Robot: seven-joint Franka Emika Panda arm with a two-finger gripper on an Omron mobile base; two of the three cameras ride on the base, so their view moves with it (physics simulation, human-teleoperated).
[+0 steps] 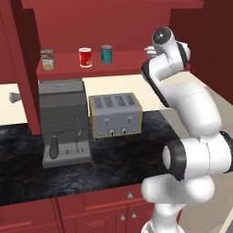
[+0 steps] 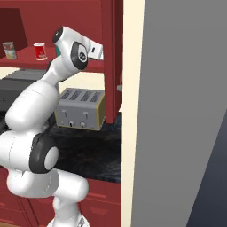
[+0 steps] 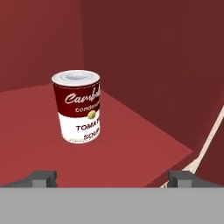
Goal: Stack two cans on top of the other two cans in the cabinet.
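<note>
- my pincer (image 3: 113, 177) stands wide open and holds nothing; its two dark fingertips (image 3: 43, 178) rise at the lower left and lower right of the hand view, well apart.
- ahead of it, left of centre in the hand view, the dark red and white can (image 3: 77, 107) stands upright on the cabinet shelf (image 3: 131, 148), long axis vertical, pale grey lid up. it touches neither fingertip.
- its label faces me and slightly toward the right of the frame. i read white script "campb" on the dark red upper half, "condense" under it, a small gold medallion at the colour seam, then "toma" and "soup" in dark letters on the white lower half. the words run off round the curve of the can.
- the can sits near the back corner of the cabinet (image 1: 27, 54), dark red walls behind it and to its right.
- in the left base view three more cans stand upright in a row on the shelf at upper left: the tan-labelled can (image 1: 47, 59) farthest left, the bright red can (image 1: 85, 57) in the middle, the teal can (image 1: 106, 54) just to its right. their labels are too small to read.
- below the shelf, on the dark stone counter (image 1: 113, 159), a grey coffee machine (image 1: 63, 122) stands left of a four-slot toaster (image 1: 114, 114).
</note>
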